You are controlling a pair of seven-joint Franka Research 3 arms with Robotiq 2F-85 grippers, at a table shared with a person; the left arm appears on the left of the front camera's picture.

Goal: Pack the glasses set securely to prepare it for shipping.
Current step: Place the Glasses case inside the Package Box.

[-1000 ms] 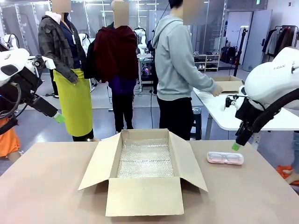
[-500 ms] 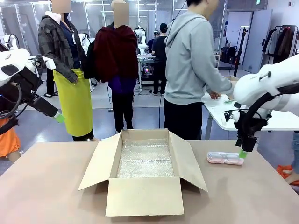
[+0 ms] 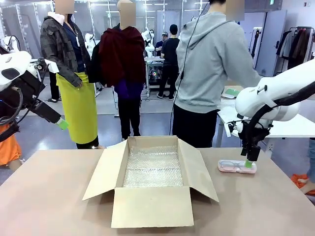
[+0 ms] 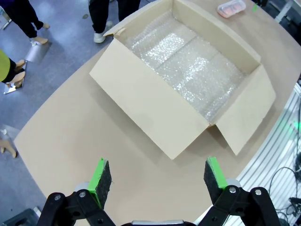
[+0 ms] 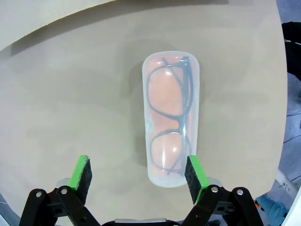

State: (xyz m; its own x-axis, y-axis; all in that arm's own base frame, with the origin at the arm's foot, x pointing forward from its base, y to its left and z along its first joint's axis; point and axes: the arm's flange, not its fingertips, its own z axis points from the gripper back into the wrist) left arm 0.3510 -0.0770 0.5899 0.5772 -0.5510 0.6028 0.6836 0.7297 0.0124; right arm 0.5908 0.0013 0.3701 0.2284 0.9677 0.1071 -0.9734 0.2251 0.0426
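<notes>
The tan worktop (image 3: 49, 196) carries a cardboard box (image 3: 151, 206) at its middle, flaps spread and floor lined with bubble wrap (image 3: 153, 167). The left gripper (image 3: 63, 124) hangs high off the worktop's left edge, its fingers (image 4: 101, 176) wide apart. The right gripper (image 5: 137, 162) is low over the worktop to the right of the box, fingers (image 5: 194, 172) apart, one over the edge of the pale pink glasses case (image 5: 171, 122). The case lies flat, with dark spectacles showing through its top.

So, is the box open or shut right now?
Open: the flaps of the cardboard box are spread outward, with bubble wrap visible inside.
</notes>
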